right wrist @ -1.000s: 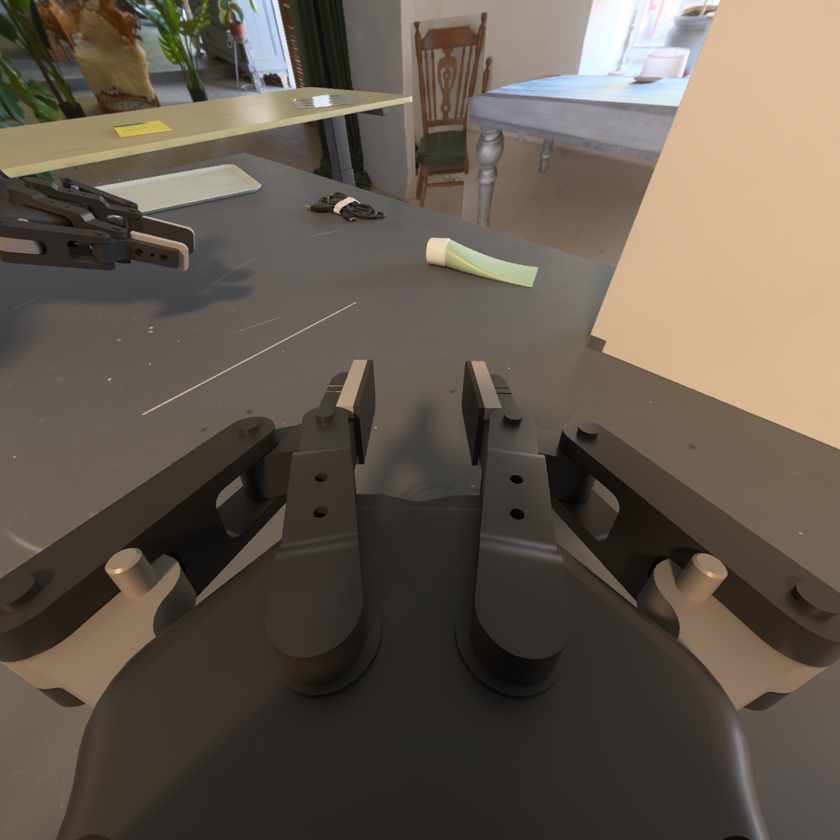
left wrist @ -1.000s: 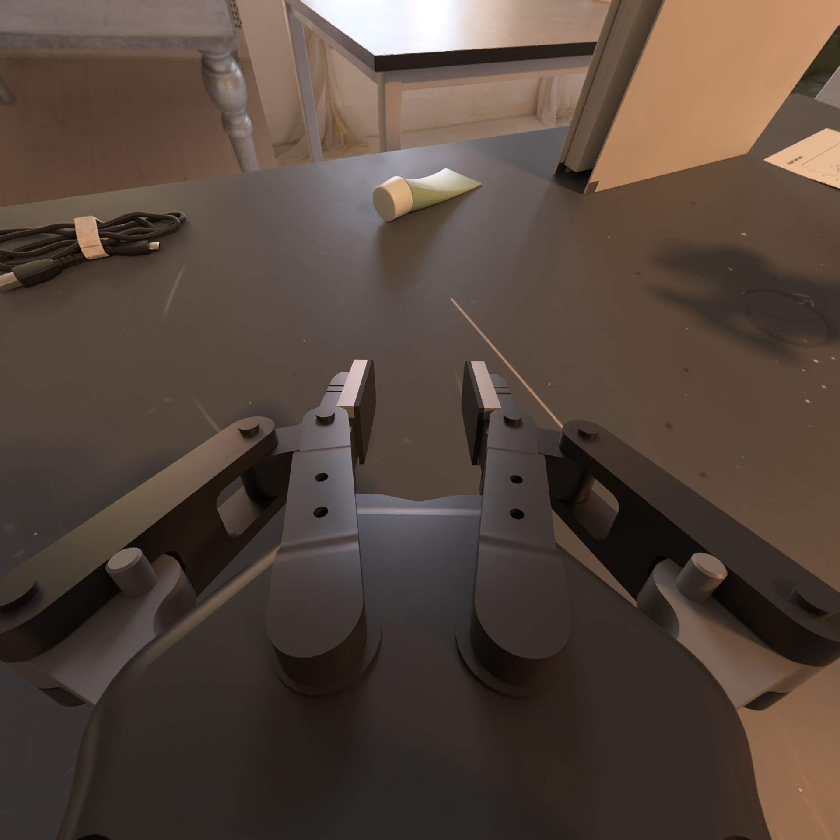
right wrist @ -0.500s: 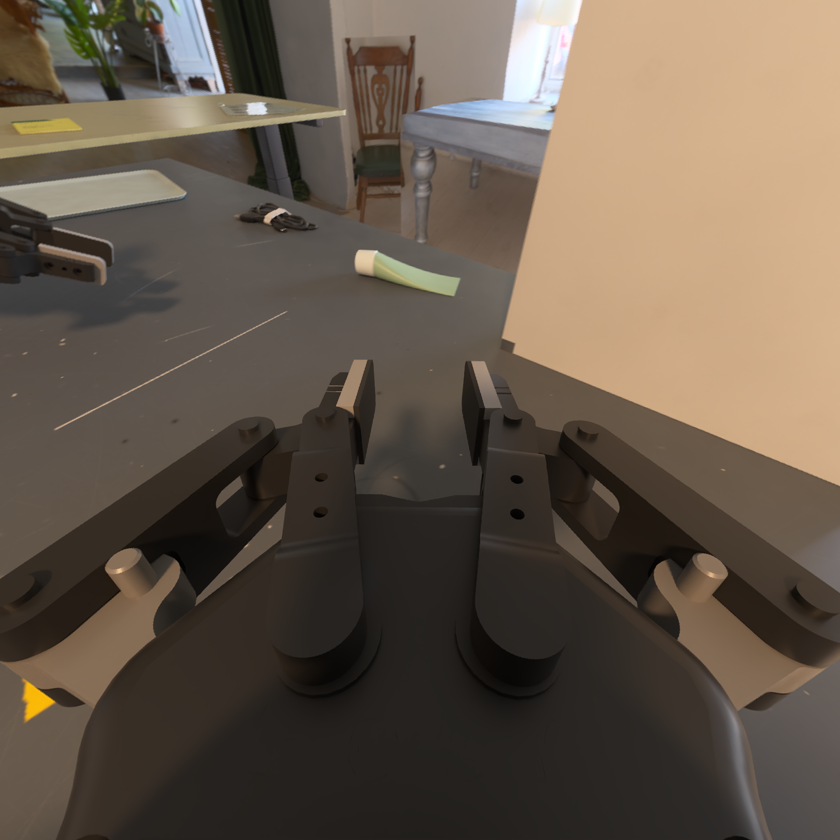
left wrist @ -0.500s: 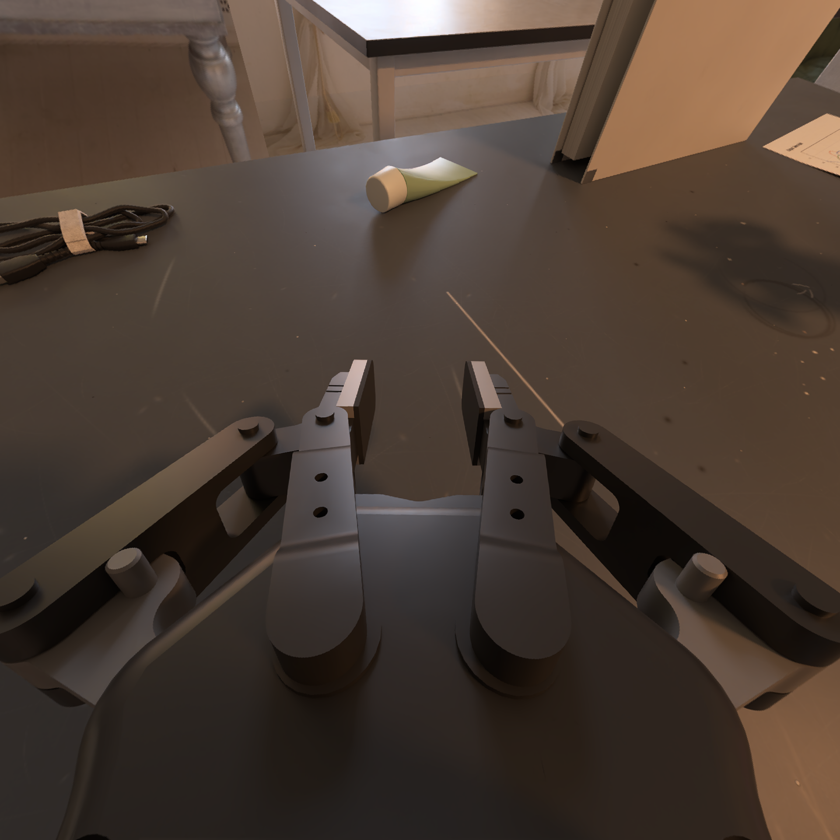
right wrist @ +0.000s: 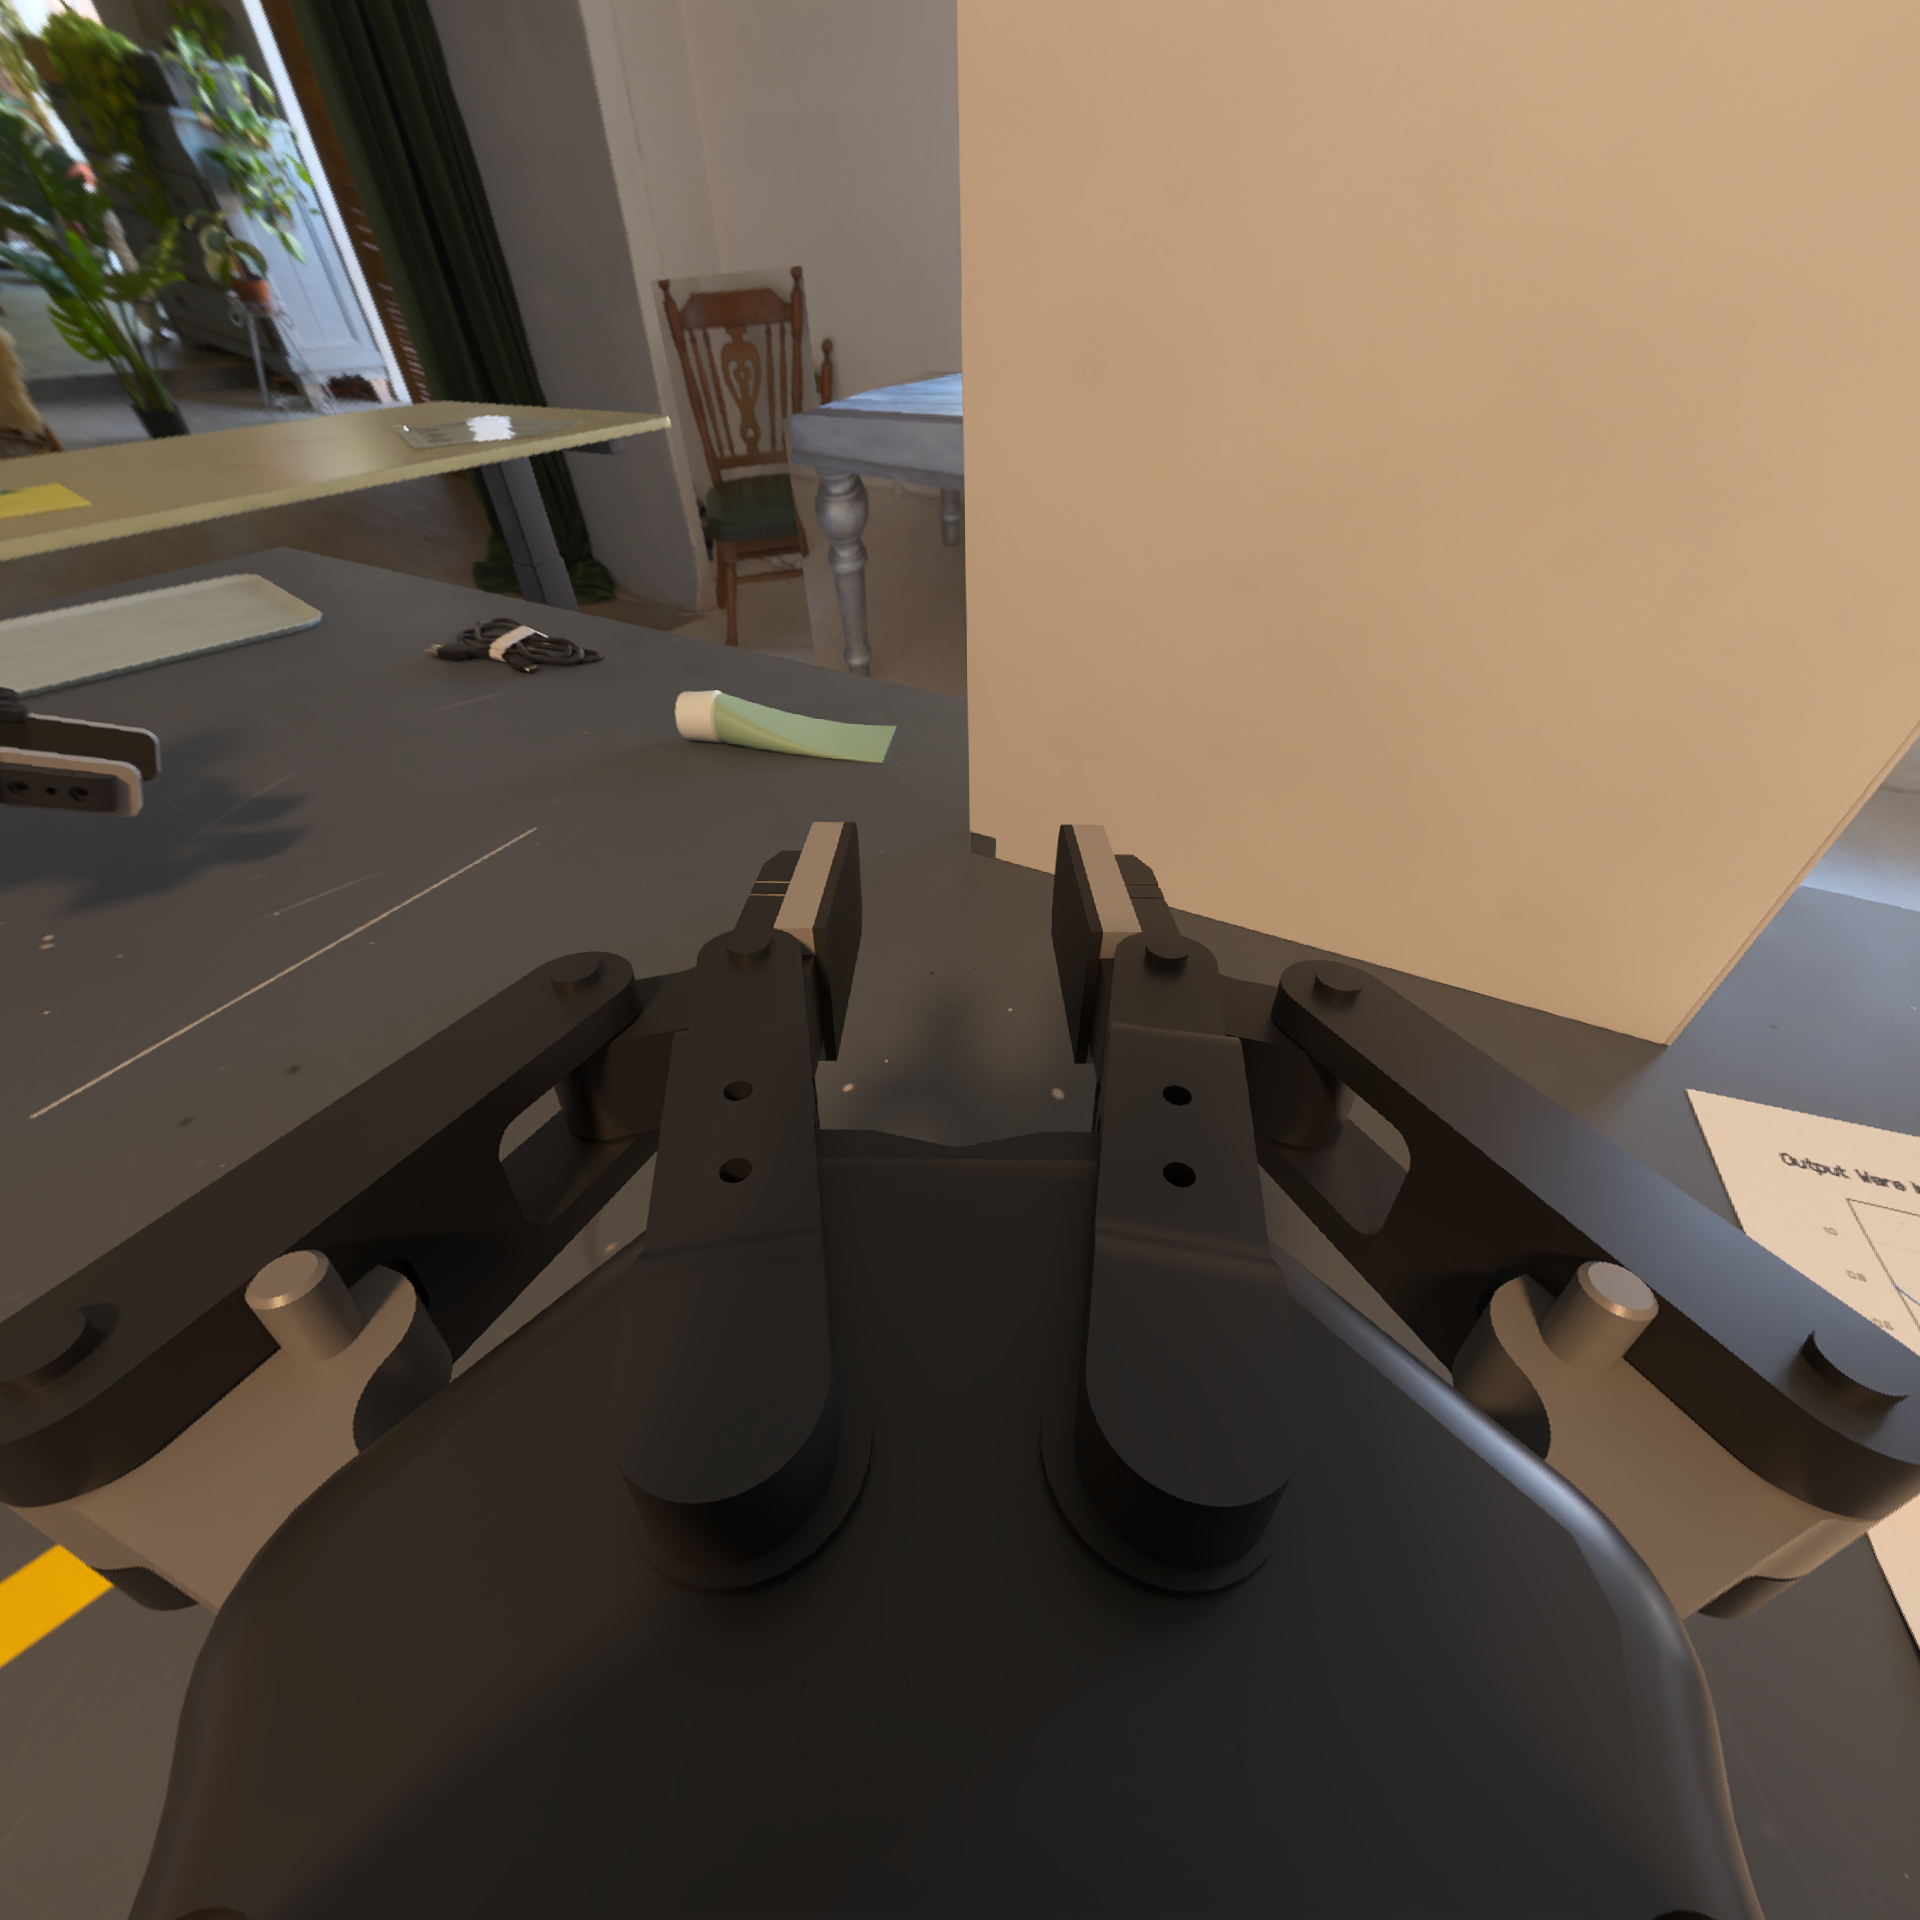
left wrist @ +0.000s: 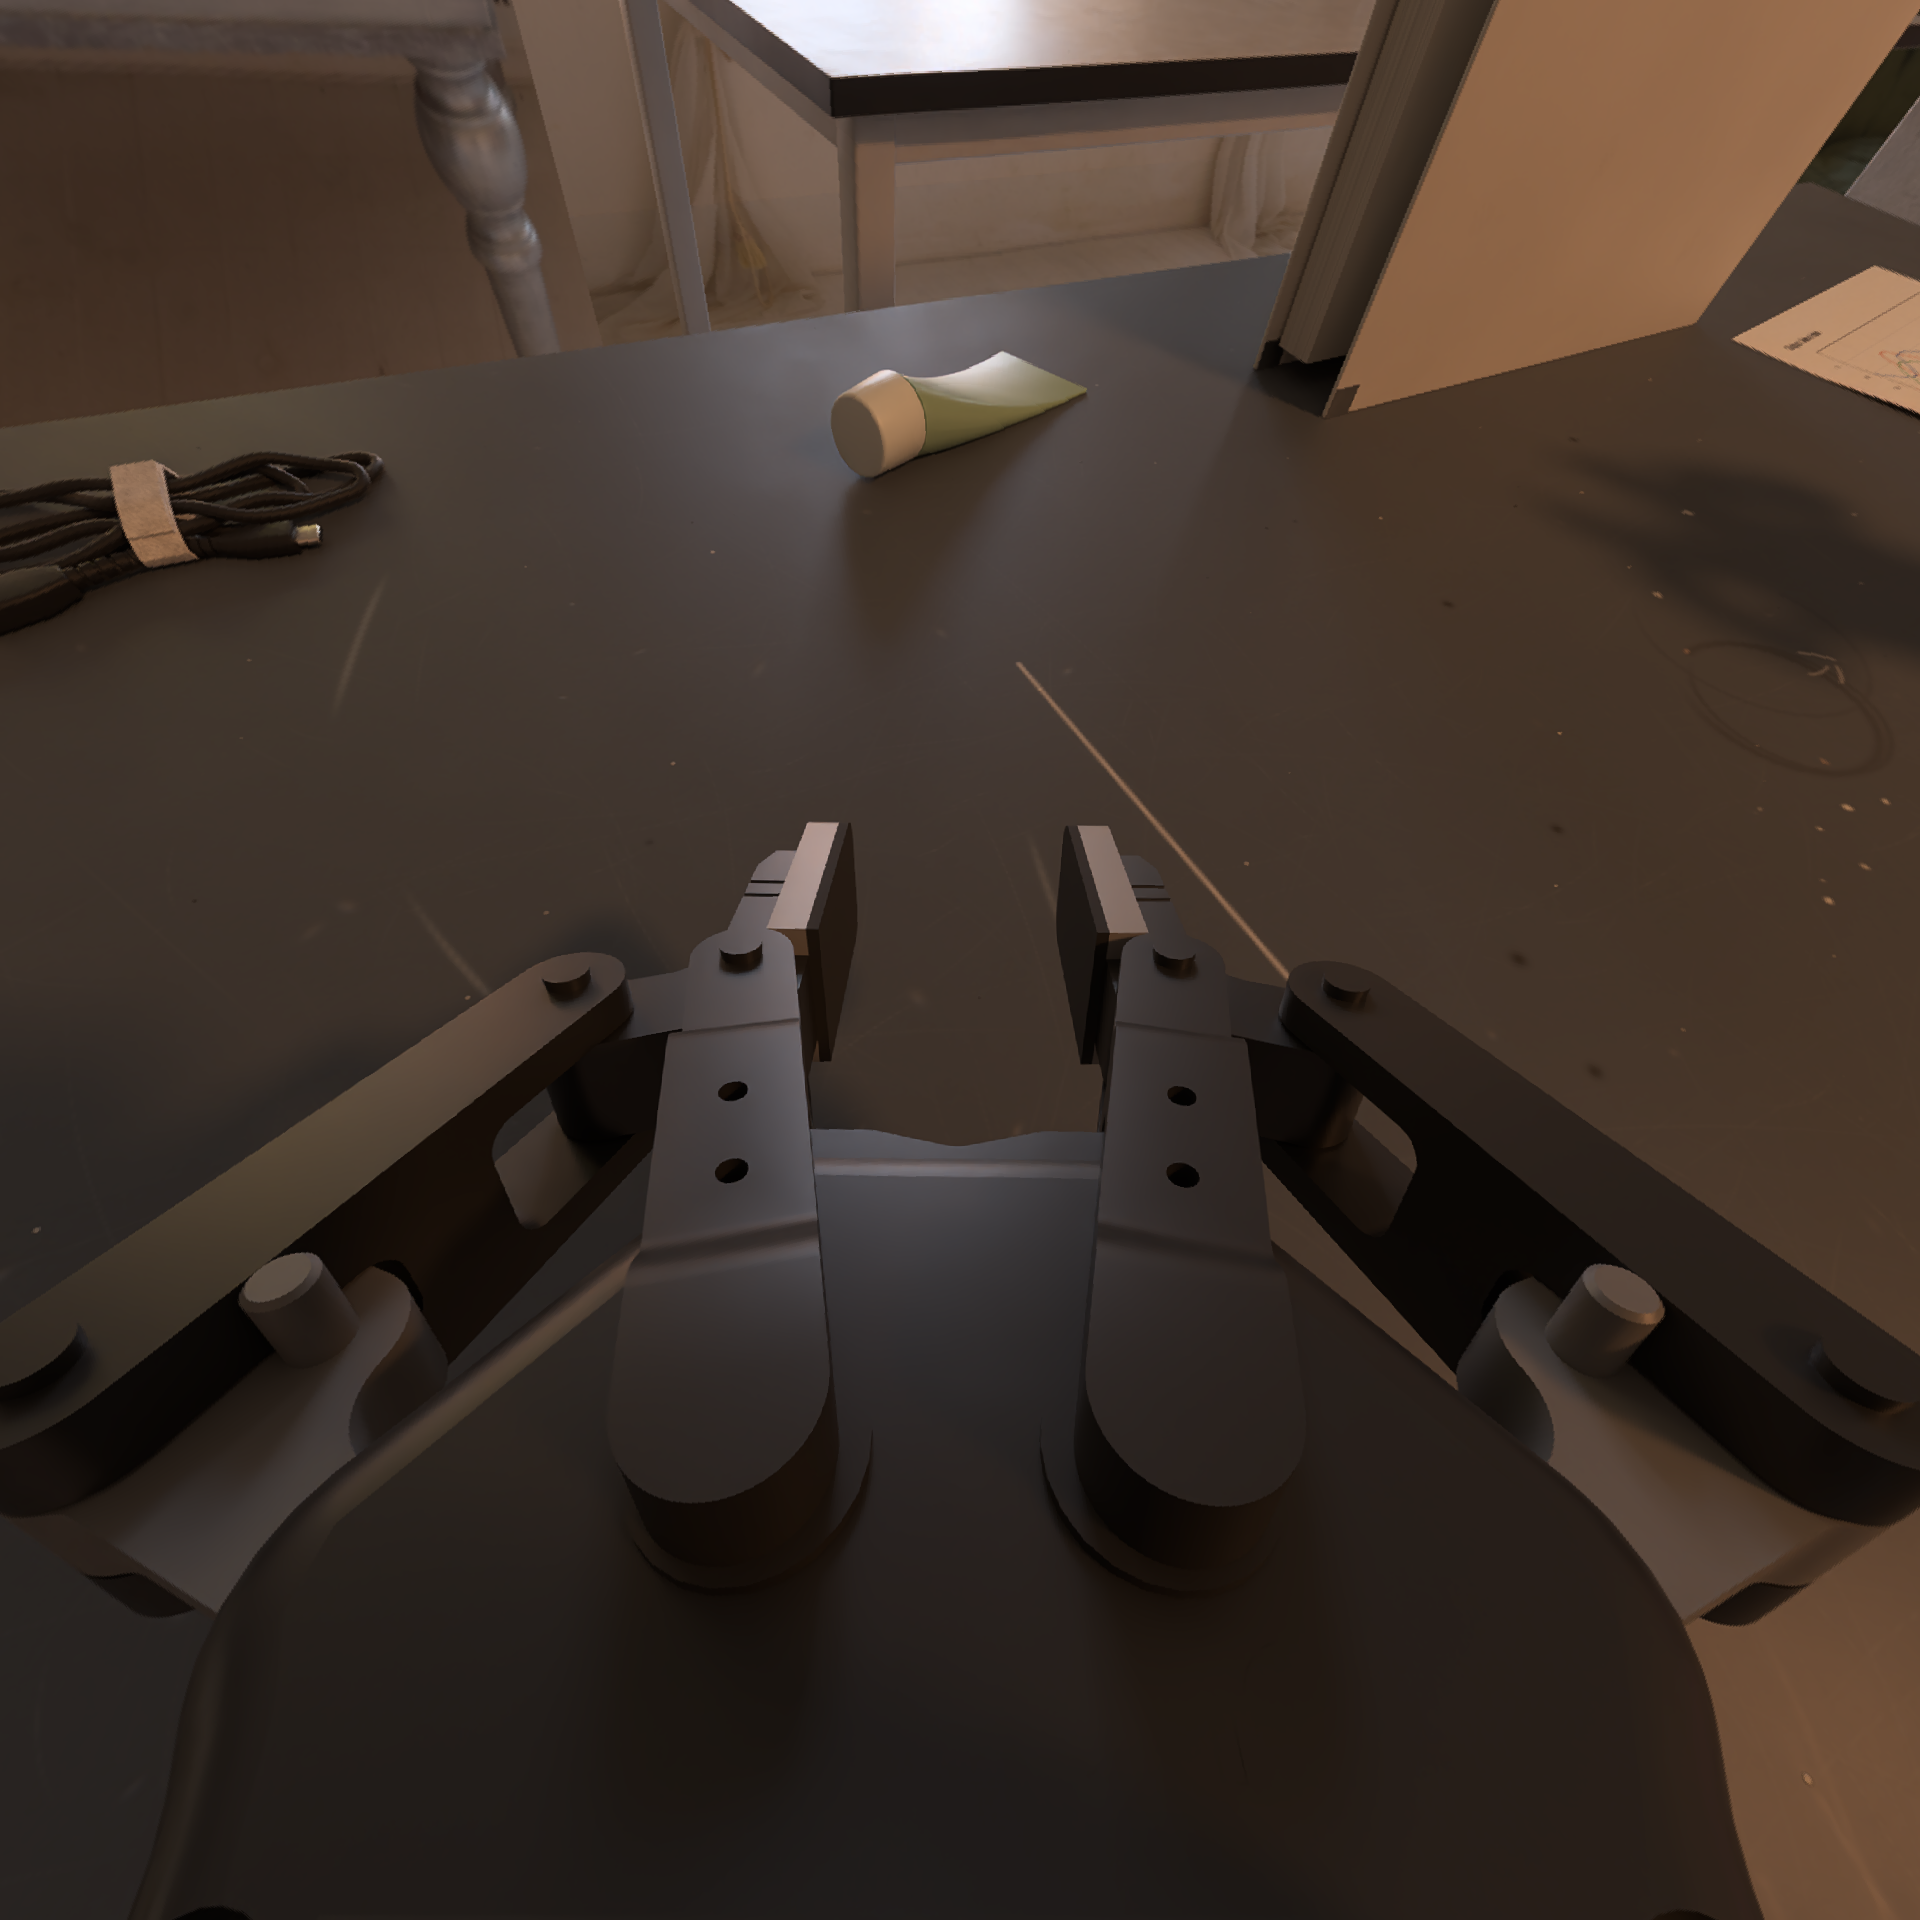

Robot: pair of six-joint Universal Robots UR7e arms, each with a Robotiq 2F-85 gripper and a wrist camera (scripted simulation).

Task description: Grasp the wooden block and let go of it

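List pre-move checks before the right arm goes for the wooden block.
1. Right gripper open, empty: ok.
2. Left gripper open, empty: ok.
3. Wooden block in view, upright on table: ok.
4. Block centred between right fingers: not ok, its body stands ahead and to the right.
5. Block thickness fits the opening: cannot tell.
6. Green tube apart from block: ok.

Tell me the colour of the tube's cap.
White, on the pale green tube; clearest in the right wrist view.
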